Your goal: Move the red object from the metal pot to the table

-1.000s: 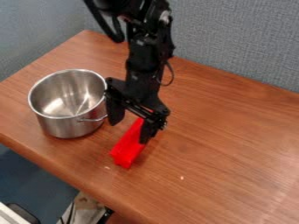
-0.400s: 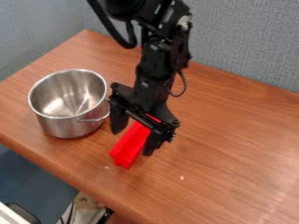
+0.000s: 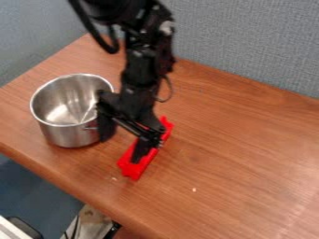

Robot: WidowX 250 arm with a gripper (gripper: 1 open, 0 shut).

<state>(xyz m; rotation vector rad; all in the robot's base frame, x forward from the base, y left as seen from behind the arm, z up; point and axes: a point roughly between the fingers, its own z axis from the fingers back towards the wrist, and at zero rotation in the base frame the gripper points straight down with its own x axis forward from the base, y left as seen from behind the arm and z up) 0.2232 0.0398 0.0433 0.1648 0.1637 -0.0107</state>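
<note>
Black arm reaching down from above, its open gripper (image 3: 133, 142) low and angled downward.

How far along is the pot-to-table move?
Looks essentially done: the red object lies on the table, and the visible inside of the metal pot shows nothing red. In hand: nothing evident; the gripper is open, right over the red object and partly hiding it. Left: probably just turning and shifting the red object a little.
</note>
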